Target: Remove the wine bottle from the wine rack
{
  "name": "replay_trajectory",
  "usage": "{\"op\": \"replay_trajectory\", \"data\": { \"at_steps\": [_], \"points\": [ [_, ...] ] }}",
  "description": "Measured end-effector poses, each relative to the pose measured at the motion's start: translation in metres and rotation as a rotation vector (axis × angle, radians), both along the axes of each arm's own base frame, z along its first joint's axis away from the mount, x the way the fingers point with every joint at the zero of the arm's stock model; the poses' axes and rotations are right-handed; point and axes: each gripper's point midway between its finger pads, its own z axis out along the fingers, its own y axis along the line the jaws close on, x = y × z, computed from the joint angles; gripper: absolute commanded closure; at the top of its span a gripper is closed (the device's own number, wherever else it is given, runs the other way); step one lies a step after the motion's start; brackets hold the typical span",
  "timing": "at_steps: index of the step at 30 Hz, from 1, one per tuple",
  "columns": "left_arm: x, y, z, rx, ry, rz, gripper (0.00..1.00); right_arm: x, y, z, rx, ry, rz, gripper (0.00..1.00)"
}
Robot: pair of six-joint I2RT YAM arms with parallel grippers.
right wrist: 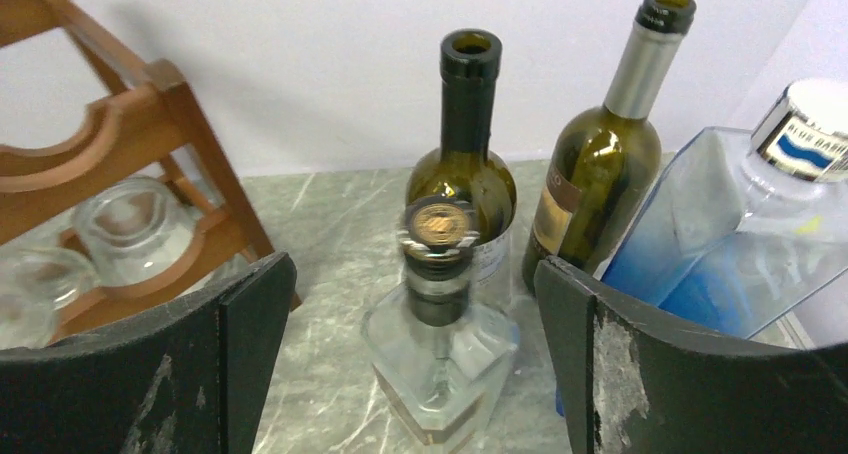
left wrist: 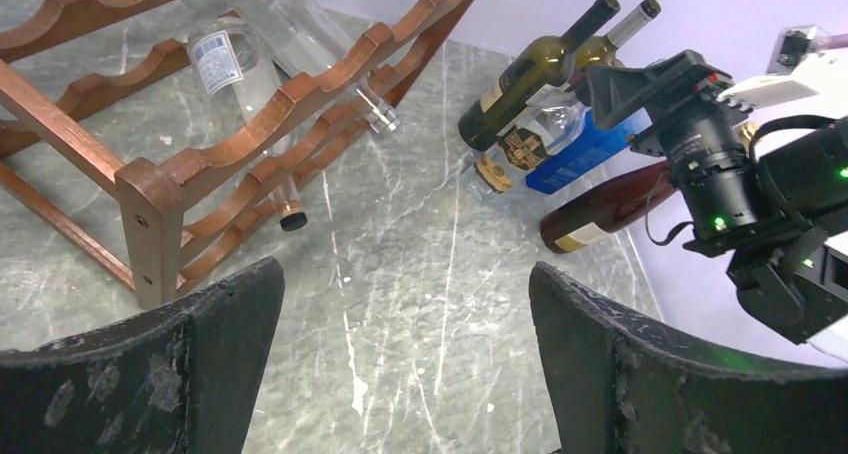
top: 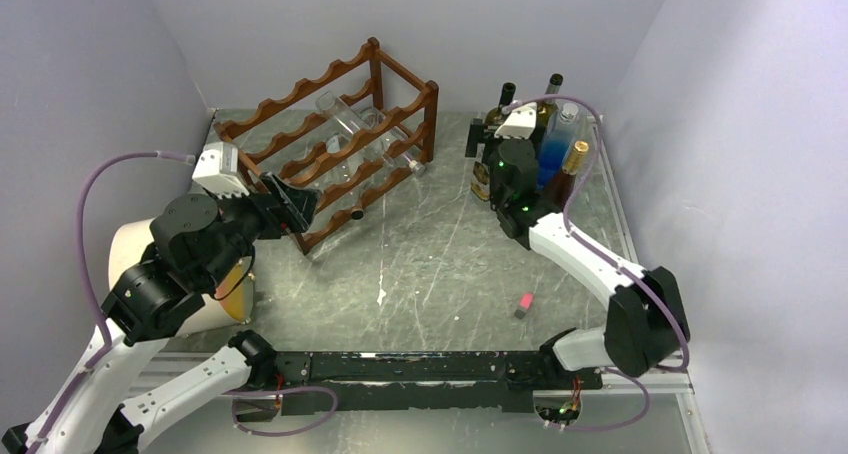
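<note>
Right gripper was spread wide, straddling the clear stoppered bottle without touching it, so it stood on its own. We counted five bottles grouped at 1 o'clock, probably the drop zone. Left gripper hung open and empty, facing the wine rack at 11 o'clock, likely lining up. At least two clear bottles lay in the rack.

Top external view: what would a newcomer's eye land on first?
The reddish-brown wine rack at far left, clear bottles lying in its tiers, with the left gripper open beside its near end. At far right, a cluster of upright bottles, the right gripper open at a gold-stoppered clear bottle.
</note>
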Motion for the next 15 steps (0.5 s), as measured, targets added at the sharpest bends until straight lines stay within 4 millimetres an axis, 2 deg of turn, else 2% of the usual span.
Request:
{"op": "replay_trajectory", "data": {
  "at_steps": [4, 7, 11, 15],
  "points": [
    [-0.004, -0.002, -0.002, -0.039, 0.017, -0.008, 0.05, -0.016, 0.006, 0.018, 0.020, 0.009, 0.074, 0.00],
    [-0.007, -0.005, -0.005, -0.075, 0.037, -0.018, 0.05, -0.033, 0.021, 0.030, 0.023, 0.025, 0.147, 0.00],
    [-0.010, -0.010, -0.009, -0.120, 0.065, -0.029, 0.06, -0.062, 0.069, 0.036, -0.012, 0.058, 0.288, 0.00],
    [-0.012, -0.013, -0.013, -0.153, 0.094, -0.036, 0.06, -0.091, 0.121, 0.030, -0.041, 0.102, 0.465, 0.00]
  ]
}}
